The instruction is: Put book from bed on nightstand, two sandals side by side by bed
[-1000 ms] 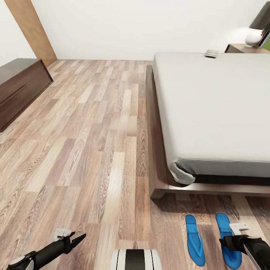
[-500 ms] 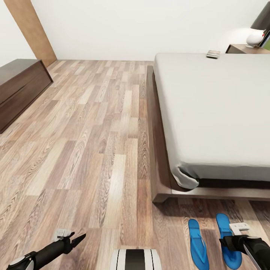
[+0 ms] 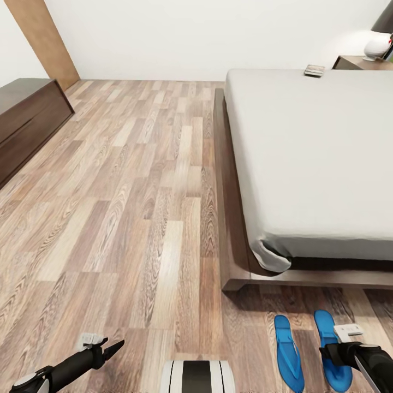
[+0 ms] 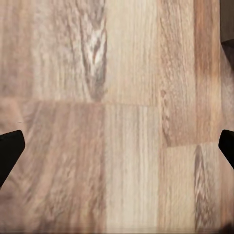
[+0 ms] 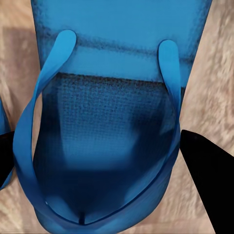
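Head view looked down over a light wood-plank floor point(image 3: 136, 191) in the bedroom, with the bed point(image 3: 311, 158) filling the right side, its pale-grey mattress on a dark-brown frame. The book point(image 3: 314, 70) lay flat on the mattress at the far edge, close to the nightstand point(image 3: 360, 62) in the far right corner, where a white rounded object point(image 3: 377, 48) stood on top. A long low dark-wood cabinet point(image 3: 27, 123) ran along the left wall beside a brown door point(image 3: 43, 41).

The two sandals were just past the foot corner of the bed, roughly parallel and a little apart: the left sandal point(image 3: 287, 352) bare on the planks, the right sandal point(image 3: 330, 349) held in the right gripper point(image 3: 347, 333). Right wrist view showed that sandal point(image 5: 105, 131) close up, its thong straps looping over the blue sole, with the dark fingertips point(image 5: 204, 165) closed on it from either side.

The left gripper point(image 3: 93, 343) hung low over bare floor at the near left. Left wrist view showed its dark fingertips point(image 4: 9, 151) at the two frame edges, jaws wide apart with only planks point(image 4: 122, 122) between them
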Tool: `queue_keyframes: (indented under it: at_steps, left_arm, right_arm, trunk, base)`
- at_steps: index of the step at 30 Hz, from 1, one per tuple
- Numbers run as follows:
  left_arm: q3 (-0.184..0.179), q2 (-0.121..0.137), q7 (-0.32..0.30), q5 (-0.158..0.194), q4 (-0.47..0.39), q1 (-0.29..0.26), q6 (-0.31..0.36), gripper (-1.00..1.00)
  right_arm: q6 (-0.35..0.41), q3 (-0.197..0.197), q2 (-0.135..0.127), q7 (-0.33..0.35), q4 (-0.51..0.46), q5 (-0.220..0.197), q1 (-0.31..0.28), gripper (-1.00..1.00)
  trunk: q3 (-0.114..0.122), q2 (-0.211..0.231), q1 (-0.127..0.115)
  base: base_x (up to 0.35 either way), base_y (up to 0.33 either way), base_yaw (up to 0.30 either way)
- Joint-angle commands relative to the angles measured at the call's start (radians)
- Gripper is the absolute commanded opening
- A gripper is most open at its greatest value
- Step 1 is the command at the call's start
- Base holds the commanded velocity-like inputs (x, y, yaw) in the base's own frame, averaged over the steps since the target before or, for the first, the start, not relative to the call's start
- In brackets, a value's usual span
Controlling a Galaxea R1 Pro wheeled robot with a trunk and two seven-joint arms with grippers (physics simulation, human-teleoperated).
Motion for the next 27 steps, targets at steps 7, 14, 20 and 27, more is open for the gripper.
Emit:
queue_keyframes:
  at_steps: [7, 14, 20, 27]
  left_arm:
    - [0.001, 0.000, -0.004, 0.003, 0.001, 0.000, 0.003, 1.00]
    - [0.000, 0.000, -0.004, 0.003, 0.001, 0.000, 0.002, 1.00]
    - [0.001, 0.000, -0.004, 0.003, 0.001, 0.000, 0.002, 1.00]
    - [0.000, 0.000, -0.004, 0.003, 0.001, 0.000, 0.002, 1.00]
  right_arm:
    - [0.005, -0.004, 0.001, 0.008, -0.002, 0.008, 0.000, -1.00]
    - [0.001, -0.003, 0.001, 0.008, -0.002, 0.008, 0.000, -1.00]
    - [-0.166, -0.003, 0.001, 0.013, -0.002, 0.005, 0.001, -1.00]
    - [-0.207, -0.004, 0.000, 0.014, 0.000, 0.001, 0.000, -1.00]
  trunk:
    - [-0.028, -0.002, 0.003]
    - [-0.055, -0.004, 0.006]
    - [-0.055, -0.004, 0.006]
    - [-0.055, -0.004, 0.006]
  base:
    - [0.000, 0.000, 0.000]
    - [0.000, 0.000, 0.000]
    - [0.000, 0.000, 0.000]
    - [0.000, 0.000, 0.000]
